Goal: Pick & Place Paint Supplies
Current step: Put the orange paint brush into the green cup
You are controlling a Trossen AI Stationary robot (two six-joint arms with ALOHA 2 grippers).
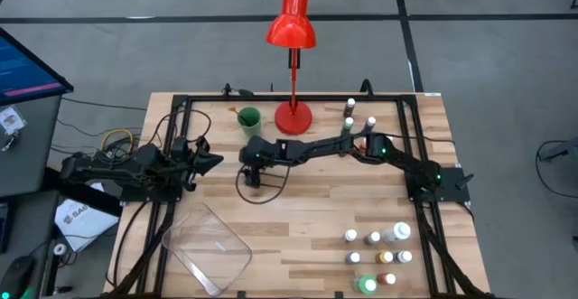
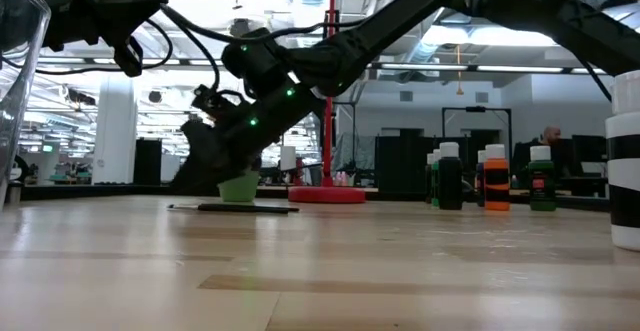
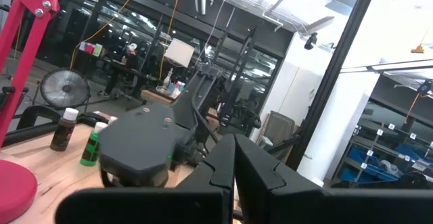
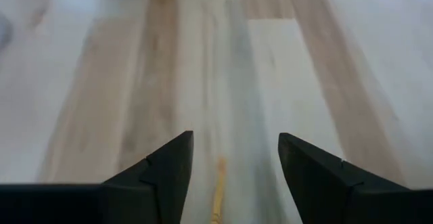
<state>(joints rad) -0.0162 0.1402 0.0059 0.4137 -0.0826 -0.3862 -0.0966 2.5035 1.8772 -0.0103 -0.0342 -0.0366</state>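
Near table centre: right gripper hovered low, fingers spread — nothing held.
Brush: brush lay flat between them.
Handling: likely light, thin, stiff, rolls easily — pinch mid-handle.
Left gripper: clenched, empty.

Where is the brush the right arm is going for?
In the low view the brush lies flat on the table in front of the green cup; the right gripper, jaws open, hangs right over it, left of the red lamp.

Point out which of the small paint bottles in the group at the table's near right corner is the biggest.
The tall white bottle at the back right of that cluster. It is plainly bigger than the small white-capped paint bottles beside and in front of it.
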